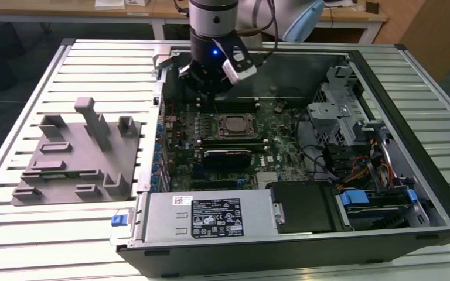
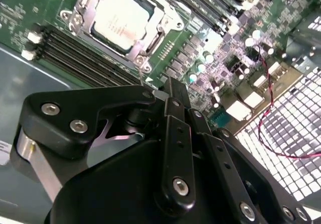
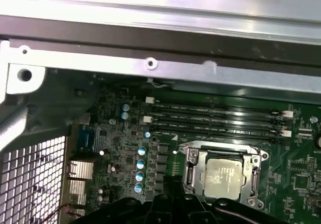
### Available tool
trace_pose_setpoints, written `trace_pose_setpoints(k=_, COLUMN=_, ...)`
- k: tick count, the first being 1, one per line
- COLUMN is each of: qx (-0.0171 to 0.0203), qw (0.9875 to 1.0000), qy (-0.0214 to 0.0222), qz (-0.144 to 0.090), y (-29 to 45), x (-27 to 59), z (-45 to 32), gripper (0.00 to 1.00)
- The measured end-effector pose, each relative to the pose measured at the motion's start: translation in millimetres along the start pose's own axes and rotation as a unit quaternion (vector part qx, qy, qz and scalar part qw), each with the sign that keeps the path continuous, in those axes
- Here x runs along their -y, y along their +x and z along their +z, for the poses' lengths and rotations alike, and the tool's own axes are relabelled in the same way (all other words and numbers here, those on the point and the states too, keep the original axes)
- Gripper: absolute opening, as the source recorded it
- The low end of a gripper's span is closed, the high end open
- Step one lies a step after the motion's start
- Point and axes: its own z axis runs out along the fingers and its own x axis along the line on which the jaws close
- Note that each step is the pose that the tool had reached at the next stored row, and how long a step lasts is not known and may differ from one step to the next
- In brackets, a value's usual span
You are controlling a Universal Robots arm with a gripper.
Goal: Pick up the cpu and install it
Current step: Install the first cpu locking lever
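From the exterior view I see the arm reaching down into the open computer case (image 1: 412, 146), which lies on its side on the slatted metal tabletop (image 1: 21, 234). My gripper (image 1: 201, 88) hangs over the far part of the motherboard (image 1: 280, 149), just beyond the socket. The cpu (image 1: 234, 124) sits flat in that socket, its pale metal top facing up, near the gripper but apart from it. A grey fixture (image 1: 77, 155) rests on the tabletop toward the exterior view's left of the case, well apart from the cpu. From this angle I cannot tell how the fingers stand.

In the second wrist view the fingers (image 2: 176, 143) lie pressed together with no gap between them and nothing held. Past their tips the cpu (image 2: 122, 17) lies seated inside the socket's metal frame (image 2: 155, 33), with the black memory slots (image 2: 80, 53) running beside it.

In the first wrist view the cpu (image 3: 225, 178) again sits square in its socket, just past the dark gripper body (image 3: 170, 209), with the memory slots (image 3: 215, 121) lying between the socket and the case wall (image 3: 150, 63).
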Motion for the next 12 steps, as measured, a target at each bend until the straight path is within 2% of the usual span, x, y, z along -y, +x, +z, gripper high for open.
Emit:
trace_pose_setpoints(k=6, qx=0.0001, qw=1.0, qy=0.0, qz=-0.001, y=5.8, x=-8.1, z=1.2, gripper=0.11)
trace_pose_setpoints(k=12, qx=0.0, qw=1.0, qy=0.0, qz=-0.003, y=7.1, x=-19.1, z=2.8, gripper=0.11)
